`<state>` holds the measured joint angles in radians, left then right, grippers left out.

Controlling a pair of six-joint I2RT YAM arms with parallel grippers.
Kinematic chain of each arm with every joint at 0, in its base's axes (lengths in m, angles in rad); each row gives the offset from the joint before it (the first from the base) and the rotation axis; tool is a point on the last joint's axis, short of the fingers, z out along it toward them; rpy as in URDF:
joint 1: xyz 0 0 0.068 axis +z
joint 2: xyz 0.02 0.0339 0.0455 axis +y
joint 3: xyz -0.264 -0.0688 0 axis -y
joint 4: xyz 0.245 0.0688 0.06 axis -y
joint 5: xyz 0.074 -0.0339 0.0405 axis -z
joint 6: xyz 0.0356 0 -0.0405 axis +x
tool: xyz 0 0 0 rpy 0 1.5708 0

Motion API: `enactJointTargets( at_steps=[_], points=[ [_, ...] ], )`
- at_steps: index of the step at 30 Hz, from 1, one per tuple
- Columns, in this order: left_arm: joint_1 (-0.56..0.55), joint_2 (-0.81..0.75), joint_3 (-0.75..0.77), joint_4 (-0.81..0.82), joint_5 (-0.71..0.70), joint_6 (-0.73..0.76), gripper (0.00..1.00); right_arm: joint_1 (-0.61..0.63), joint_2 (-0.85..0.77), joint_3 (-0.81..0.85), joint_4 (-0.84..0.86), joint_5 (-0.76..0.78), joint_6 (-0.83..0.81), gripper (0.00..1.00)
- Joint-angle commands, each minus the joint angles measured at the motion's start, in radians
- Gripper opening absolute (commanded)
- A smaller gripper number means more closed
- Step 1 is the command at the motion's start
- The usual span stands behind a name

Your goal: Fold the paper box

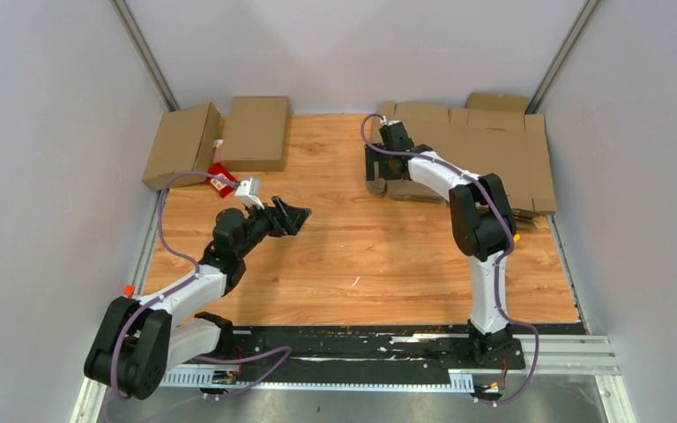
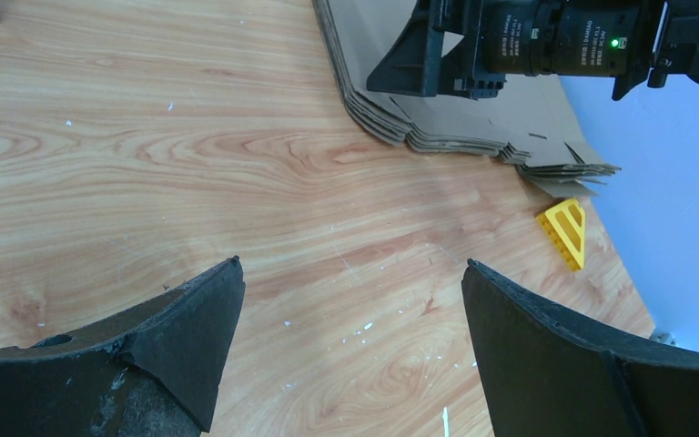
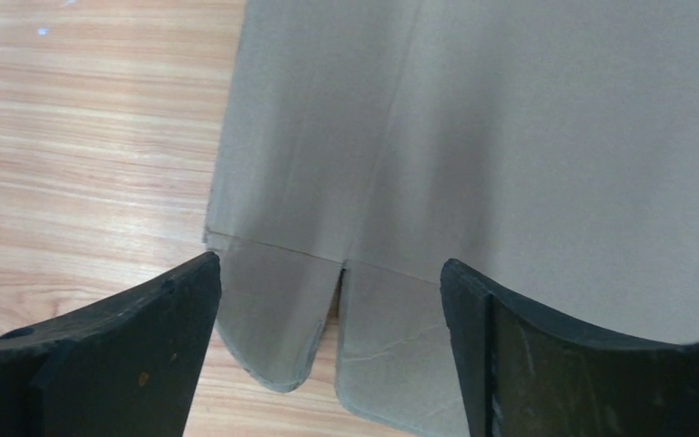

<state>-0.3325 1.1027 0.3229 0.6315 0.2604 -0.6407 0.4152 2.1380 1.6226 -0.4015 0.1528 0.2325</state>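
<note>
A stack of flat, unfolded cardboard box blanks (image 1: 485,145) lies at the back right of the wooden table. My right gripper (image 1: 379,172) hovers open just above the stack's left edge. In the right wrist view its fingers straddle two rounded flaps (image 3: 364,355) of the top blank (image 3: 510,137) without touching them. My left gripper (image 1: 295,214) is open and empty over bare wood left of centre, pointing right. In the left wrist view (image 2: 350,291) the stack's layered edge (image 2: 437,137) shows ahead, with the right arm's wrist camera above it.
Two folded brown boxes (image 1: 181,144) (image 1: 256,132) stand at the back left, with a small red item (image 1: 220,174) in front of them. A yellow plastic wedge (image 2: 566,232) lies by the stack's near right corner. Grey walls close in both sides.
</note>
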Motion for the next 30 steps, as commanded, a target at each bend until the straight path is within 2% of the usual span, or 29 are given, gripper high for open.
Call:
enactJointTargets(
  at_steps=[1, 2, 7, 15, 20, 30],
  points=[
    [-0.003, 0.002, 0.022, 0.030, -0.002, 0.017, 0.97, 0.005, -0.024, 0.016, 0.064, -0.108, 0.014, 0.97],
    [-0.003, 0.003, 0.022, 0.030, -0.003, 0.017, 0.97, 0.007, -0.018, 0.025, 0.059, -0.115, 0.013, 0.99],
    [-0.003, 0.002, 0.023, 0.028, -0.004, 0.020, 0.97, 0.010, 0.023, 0.062, 0.017, -0.102, -0.004, 1.00],
    [-0.004, -0.002, 0.024, 0.024, -0.004, 0.022, 0.97, 0.014, 0.054, 0.090, -0.028, -0.025, -0.019, 0.91],
    [-0.003, -0.004, 0.024, 0.022, -0.004, 0.024, 0.97, 0.012, 0.054, 0.090, -0.040, -0.006, -0.027, 0.89],
    [-0.003, -0.016, 0.022, 0.014, -0.009, 0.029, 0.97, -0.075, -0.030, -0.032, 0.069, -0.218, 0.070, 0.70]
  ],
)
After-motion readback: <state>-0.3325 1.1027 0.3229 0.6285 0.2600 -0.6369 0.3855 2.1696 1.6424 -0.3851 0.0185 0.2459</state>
